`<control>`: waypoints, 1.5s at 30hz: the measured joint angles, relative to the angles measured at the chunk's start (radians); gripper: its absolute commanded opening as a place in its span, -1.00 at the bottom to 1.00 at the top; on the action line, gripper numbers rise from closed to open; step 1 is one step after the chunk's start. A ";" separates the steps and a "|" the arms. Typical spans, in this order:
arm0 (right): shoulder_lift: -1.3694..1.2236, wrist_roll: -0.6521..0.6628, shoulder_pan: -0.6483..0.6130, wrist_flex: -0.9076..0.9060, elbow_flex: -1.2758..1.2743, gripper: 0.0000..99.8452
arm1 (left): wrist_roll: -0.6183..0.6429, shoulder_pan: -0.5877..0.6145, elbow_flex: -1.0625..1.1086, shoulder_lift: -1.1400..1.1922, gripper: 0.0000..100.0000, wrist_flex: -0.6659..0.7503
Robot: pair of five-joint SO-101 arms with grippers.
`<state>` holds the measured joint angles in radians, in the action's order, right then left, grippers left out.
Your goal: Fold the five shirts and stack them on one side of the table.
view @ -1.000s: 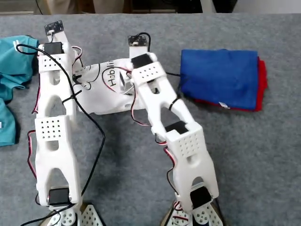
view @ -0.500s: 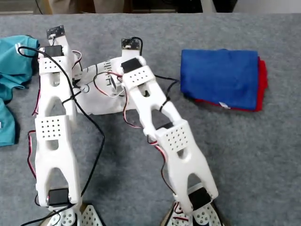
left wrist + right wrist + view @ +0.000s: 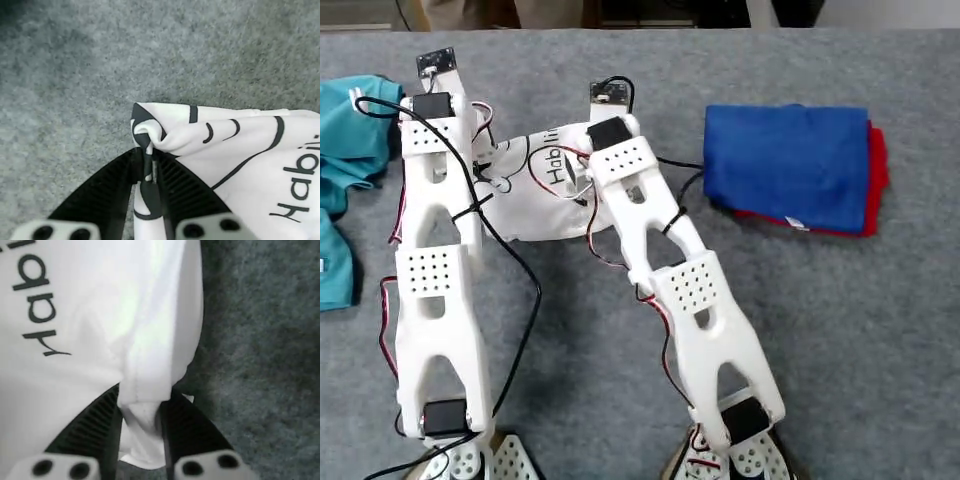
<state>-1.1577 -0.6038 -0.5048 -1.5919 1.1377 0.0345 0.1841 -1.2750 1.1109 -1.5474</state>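
— What did the left tool (image 3: pixel 146 161) have?
— It was clenched on a bunched corner of the white cloth shirt with black lettering (image 3: pixel 230 145).
— And the right tool (image 3: pixel 141 412)?
— Pinched tight on another edge of that same shirt, which lay between the two arms on the grey fuzzy tabletop (image 3: pixel 840 330).
— The other shirts?
— A folded blue cloth shirt (image 3: pixel 785 165) sat on a folded red cloth shirt (image 3: pixel 878 165) at one side. Crumpled teal cloth shirts (image 3: pixel 345 130) lay at the opposite edge.

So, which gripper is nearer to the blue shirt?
Right. The right gripper holds the white shirt at its edge facing the blue shirt; the left gripper holds its far edge.
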 measured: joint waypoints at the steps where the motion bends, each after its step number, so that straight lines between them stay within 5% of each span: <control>1: 0.000 0.000 0.000 -0.006 0.006 -1.00 | 0.000 0.000 0.000 0.000 -0.96 0.000; 12: -0.009 0.046 0.005 -0.163 0.270 -1.00 | 0.075 0.000 -0.038 0.000 -0.96 -0.015; 21: -0.009 0.060 0.005 -0.172 0.442 -1.00 | 0.109 -0.009 -0.325 0.000 -0.96 -0.155; 29: 0.017 0.094 0.020 -0.172 0.477 -1.00 | 0.141 -0.055 -0.351 -0.002 -0.96 -0.170; 45: 0.454 0.295 0.405 -0.172 0.035 -1.00 | 0.358 -0.336 -0.351 -0.002 -0.96 0.097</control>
<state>-0.7035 -0.3092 -0.0997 -1.7637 1.1730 0.3920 -0.1519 -1.6264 1.1093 -1.4507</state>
